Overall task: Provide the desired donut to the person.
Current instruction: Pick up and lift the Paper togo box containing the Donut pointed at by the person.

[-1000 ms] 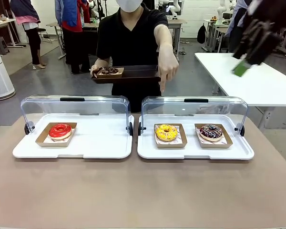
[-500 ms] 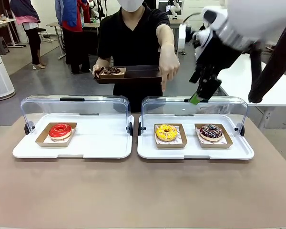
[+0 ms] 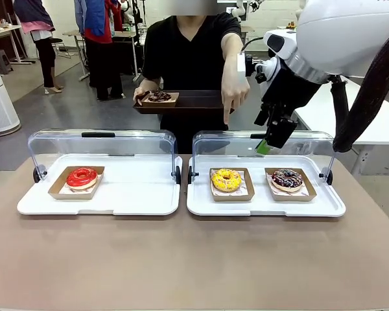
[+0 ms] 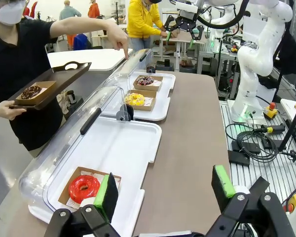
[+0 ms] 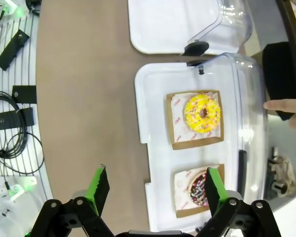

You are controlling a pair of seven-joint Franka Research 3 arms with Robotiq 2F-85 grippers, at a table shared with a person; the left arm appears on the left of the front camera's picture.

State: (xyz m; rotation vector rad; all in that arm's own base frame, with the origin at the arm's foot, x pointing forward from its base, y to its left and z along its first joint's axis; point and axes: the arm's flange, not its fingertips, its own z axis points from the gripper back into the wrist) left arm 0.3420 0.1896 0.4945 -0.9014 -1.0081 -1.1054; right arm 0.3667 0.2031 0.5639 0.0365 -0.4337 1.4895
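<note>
The right end effector point(image 5: 156, 185) hangs with jaws spread wide, holding nothing, above the white plastic tray point(image 3: 266, 206) with a clear lid point(image 3: 305, 144) near the desk's point(image 3: 194, 259) far right corner. There the yellow sprinkled donut point(image 3: 225, 179) lies beside a chocolate sprinkled donut point(image 3: 286, 178). The person in black point(image 3: 191, 58) points a hand point(image 3: 233, 97) down over that lid. The left end effector point(image 4: 165, 185), equally spread and empty, hovers by the red glazed donut point(image 4: 84, 187).

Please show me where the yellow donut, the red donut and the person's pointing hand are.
yellow donut point(image 3: 226, 185): front view, near side of its ring.
red donut point(image 3: 82, 182): front view, near side of its ring.
person's pointing hand point(image 3: 234, 97): front view, back of the hand.
</note>
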